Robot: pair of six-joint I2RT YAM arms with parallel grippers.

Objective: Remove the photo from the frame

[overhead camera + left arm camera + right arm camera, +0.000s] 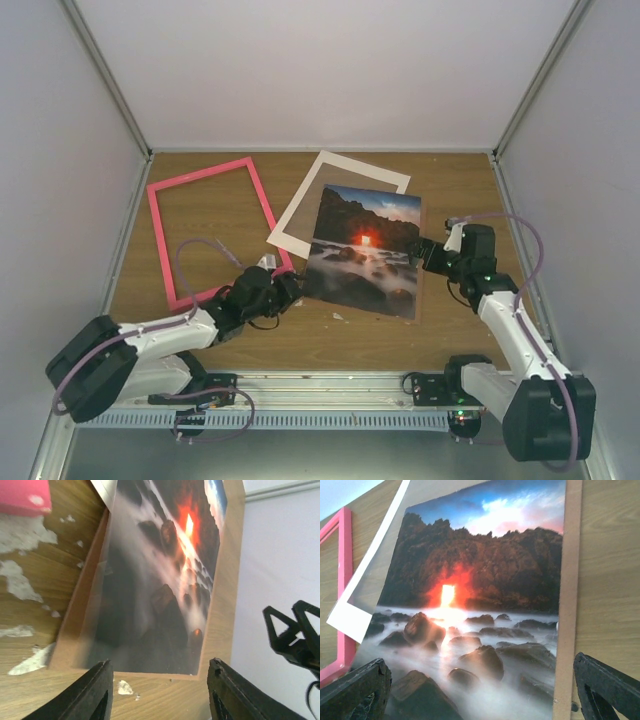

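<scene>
The photo [365, 250] of dark cliffs, a red sun and misty water lies face up on a brown backing board [421, 290], outside the frame. The pink frame [159, 235] lies empty on the table at the far left. My left gripper [292, 285] is open and empty at the photo's near-left corner; in the left wrist view the photo [160, 580] lies just beyond its open gripper [160, 690]. My right gripper [424, 252] is open and empty at the photo's right edge; the right wrist view shows the photo [475, 605] between its fingers [355, 690].
A white cut-out mat [288, 238] lies partly under the photo's far-left side, next to the frame. It also shows in the right wrist view [355, 615] beside the pink frame [342, 580]. White walls enclose the wooden table [460, 190].
</scene>
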